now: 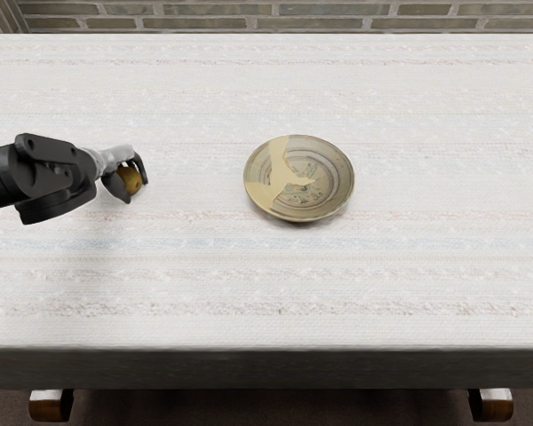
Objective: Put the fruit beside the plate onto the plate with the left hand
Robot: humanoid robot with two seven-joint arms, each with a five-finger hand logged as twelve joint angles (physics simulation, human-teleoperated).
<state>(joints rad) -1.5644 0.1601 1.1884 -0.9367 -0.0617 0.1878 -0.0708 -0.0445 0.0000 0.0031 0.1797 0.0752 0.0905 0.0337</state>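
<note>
The small yellow-brown fruit (131,181) sits inside the left robot hand (121,171), whose dark fingers (140,167) curl around it in a grip, well to the left of the plate (254,180) on the pale surface (266,284). The left arm (35,176) comes in from the left edge nearly level, with the robot hand pointing toward the plate and its fingers bent downward over the fruit.

Pale textured table (409,293); patterned plate (342,177) lying near centre.
</note>
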